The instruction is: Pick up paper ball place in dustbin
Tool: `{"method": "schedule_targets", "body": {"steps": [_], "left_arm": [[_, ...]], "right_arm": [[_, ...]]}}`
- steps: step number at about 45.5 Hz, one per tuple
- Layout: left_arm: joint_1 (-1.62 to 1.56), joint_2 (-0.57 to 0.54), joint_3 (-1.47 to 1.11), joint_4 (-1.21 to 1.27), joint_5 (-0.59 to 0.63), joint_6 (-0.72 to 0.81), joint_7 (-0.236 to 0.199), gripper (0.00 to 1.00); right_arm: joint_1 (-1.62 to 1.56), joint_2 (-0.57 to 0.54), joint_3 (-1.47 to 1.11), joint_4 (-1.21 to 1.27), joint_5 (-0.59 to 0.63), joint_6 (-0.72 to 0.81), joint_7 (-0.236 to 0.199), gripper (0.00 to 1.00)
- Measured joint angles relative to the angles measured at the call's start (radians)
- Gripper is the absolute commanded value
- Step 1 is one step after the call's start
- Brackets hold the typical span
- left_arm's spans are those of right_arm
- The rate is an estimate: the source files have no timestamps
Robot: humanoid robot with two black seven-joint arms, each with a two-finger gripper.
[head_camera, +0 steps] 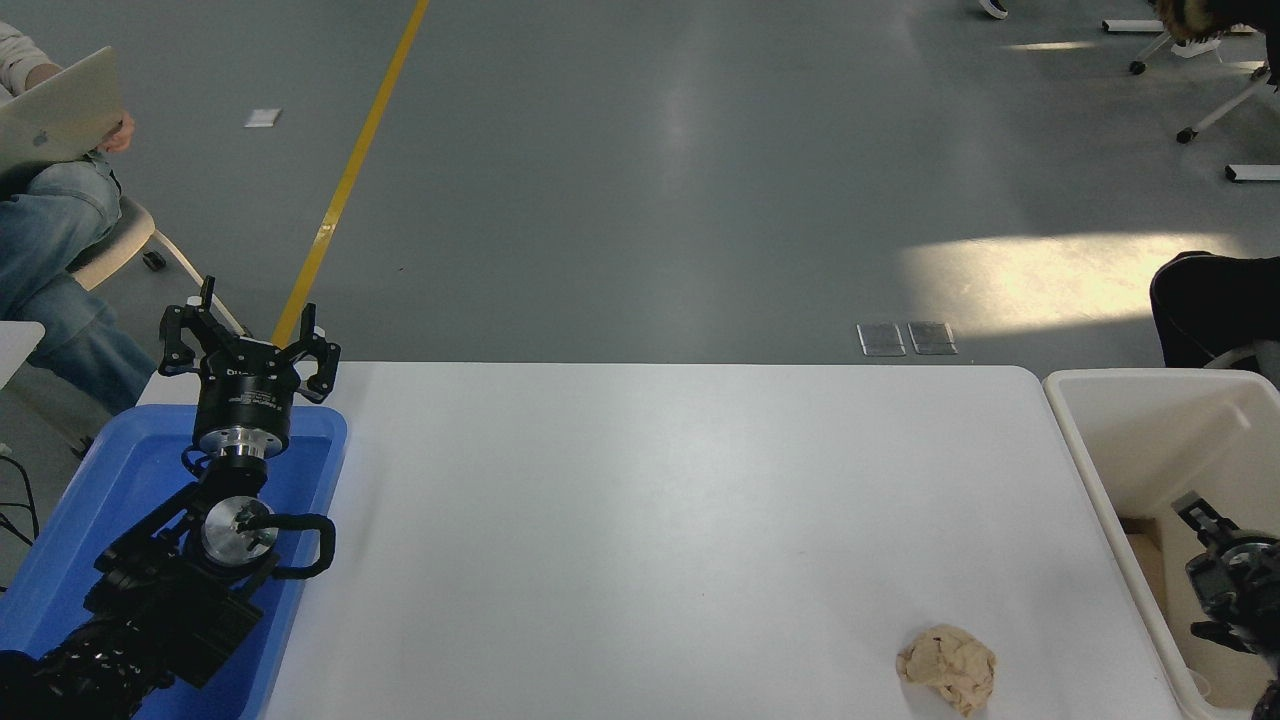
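The paper ball (947, 668), a lumpy tan wad, lies on the white table (650, 520) near its front right corner. The dustbin (1090, 470), a cream-white tub, stands just off the table's right end. My right gripper (1215, 545) shows only in part at the right edge, over the dustbin's inside, to the right of the ball and apart from it. Whether it is open or shut cannot be told. My left gripper (255, 318) is parked at the lower left above the blue tray, open and empty.
A shallow blue tray (60, 560) sits at the table's left end under the left arm. A seated person with a laptop (60, 110) is at the top left. Chair legs (1215, 110) and a dark-clothed person's leg (1205, 300) are at the right.
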Motion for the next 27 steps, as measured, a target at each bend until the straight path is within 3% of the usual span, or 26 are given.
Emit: {"method": "schedule_targets", "body": {"steps": [27], "left_arm": [[0.001,0.000,0.000,0.000,0.000,0.000,0.001,0.99]], "right_arm": [[0.005,0.009,-0.005,-0.002,0.000,0.000,0.000,1.00]]}}
